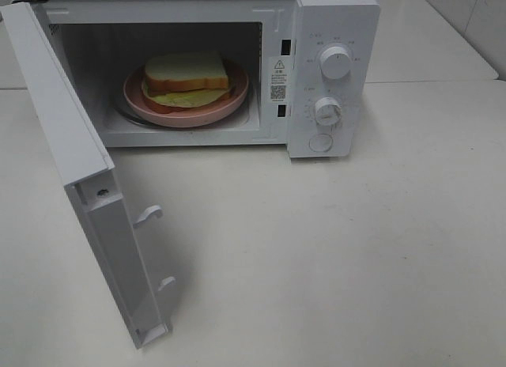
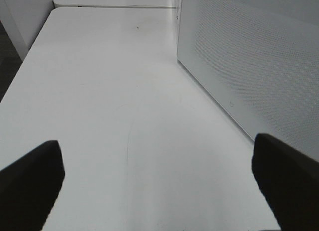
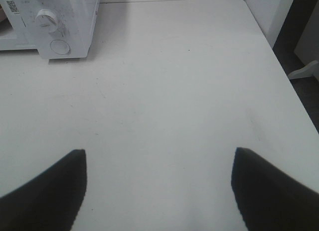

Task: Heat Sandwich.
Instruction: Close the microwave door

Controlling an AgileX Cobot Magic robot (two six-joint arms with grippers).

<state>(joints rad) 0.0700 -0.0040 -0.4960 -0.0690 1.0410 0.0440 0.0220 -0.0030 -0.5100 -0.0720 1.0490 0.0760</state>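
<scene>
One white table [image 1: 356, 248] is spread across the whole high view. At its 12 o'clock a white microwave [image 1: 348, 27] is set, and its door [image 1: 63, 138] is swung fully open toward 8 o'clock. Inside the cavity a round pink plate [image 1: 190, 120] is laid. The left gripper [image 2: 155, 144] is held spread wide and empty over bare table, with the door's perforated face just beside it. The right gripper [image 3: 158, 155] is likewise spread wide and empty above the table, well apart from the microwave's control panel [image 3: 65, 22]. The sandwich [image 1: 186, 70] is rested on the plate, toward the plate's 12 o'clock, with white bread on top and pale green and red layers beneath. At 3 o'clock of the cavity an upper knob [image 1: 336, 62] and a lower knob [image 1: 327, 111] are mounted, and a round button [image 1: 321, 142] is placed at 6 o'clock of the lower knob.
</scene>
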